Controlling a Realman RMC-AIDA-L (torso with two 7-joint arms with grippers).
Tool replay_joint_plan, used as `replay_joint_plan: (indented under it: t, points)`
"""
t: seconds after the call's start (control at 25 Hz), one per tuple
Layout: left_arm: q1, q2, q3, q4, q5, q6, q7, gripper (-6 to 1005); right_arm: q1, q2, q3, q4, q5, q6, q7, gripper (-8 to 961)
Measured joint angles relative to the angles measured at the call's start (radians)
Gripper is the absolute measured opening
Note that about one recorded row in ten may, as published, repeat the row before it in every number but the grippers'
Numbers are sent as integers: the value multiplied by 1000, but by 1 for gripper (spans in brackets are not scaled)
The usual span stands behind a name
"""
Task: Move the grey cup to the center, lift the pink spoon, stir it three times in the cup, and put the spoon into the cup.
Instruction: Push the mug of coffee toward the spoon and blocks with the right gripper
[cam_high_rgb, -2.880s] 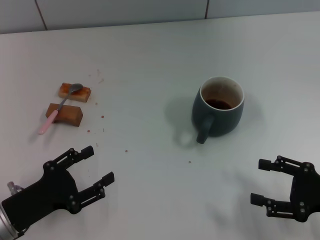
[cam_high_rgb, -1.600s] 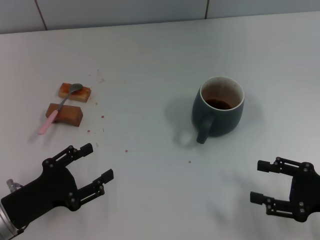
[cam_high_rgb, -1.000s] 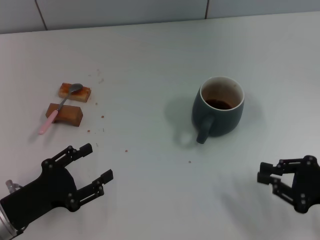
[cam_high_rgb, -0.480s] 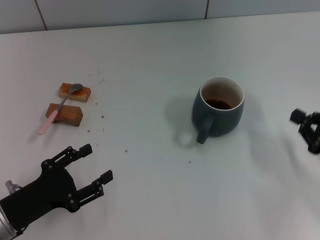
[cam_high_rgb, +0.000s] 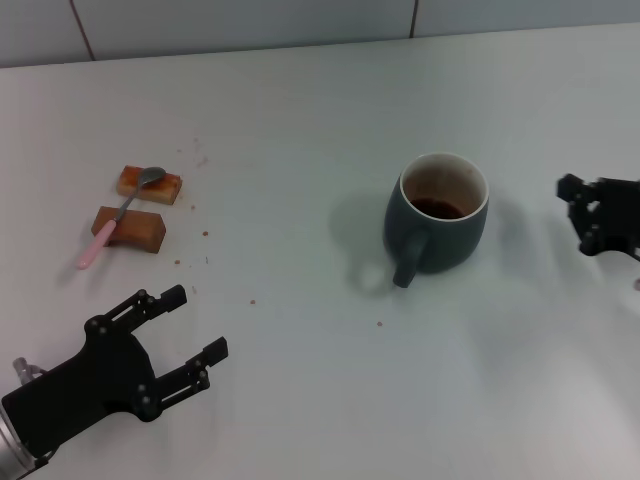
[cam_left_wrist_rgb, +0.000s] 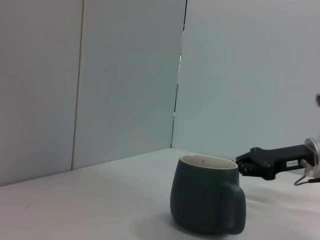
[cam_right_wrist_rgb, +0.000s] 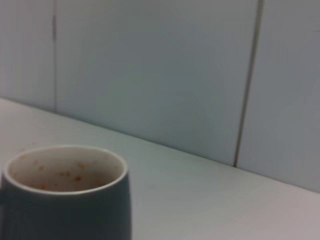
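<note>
The grey cup (cam_high_rgb: 437, 214) stands upright right of the table's middle, its handle toward me and brown stains inside. It also shows in the left wrist view (cam_left_wrist_rgb: 207, 200) and close up in the right wrist view (cam_right_wrist_rgb: 65, 192). The pink spoon (cam_high_rgb: 118, 214) lies at the left across two brown blocks, bowl on the far one. My right gripper (cam_high_rgb: 577, 216) hovers closed just right of the cup, fingers toward it, a gap between gripper and cup; the left wrist view shows it (cam_left_wrist_rgb: 260, 167) behind the cup. My left gripper (cam_high_rgb: 198, 322) rests open at the front left, below the spoon.
Two brown blocks (cam_high_rgb: 130, 228) (cam_high_rgb: 149, 184) hold the spoon up off the white table (cam_high_rgb: 300, 120). Small crumbs (cam_high_rgb: 205, 235) are scattered near them. A tiled wall (cam_high_rgb: 250, 20) runs along the table's far edge.
My right gripper has swung from the front right corner away from me, up to the right side of the cup. The left arm, cup and spoon have not moved.
</note>
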Motion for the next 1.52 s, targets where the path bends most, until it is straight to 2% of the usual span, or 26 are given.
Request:
replay_joint_plan:
  t: [0.32,0.92,1.52]
  points:
    - [-5,-1,-1,0,-1,-4,-1,782,57,-1,-20,76,0,16,-187,28]
    - [-12,1,-17,5,-4,-8,-3,782,111,1,-21,153,-10,43,-215,29]
    - [-11,2,-17,12,-3,-1,-4,782,195,4,-5,287,35,151,-270,28]
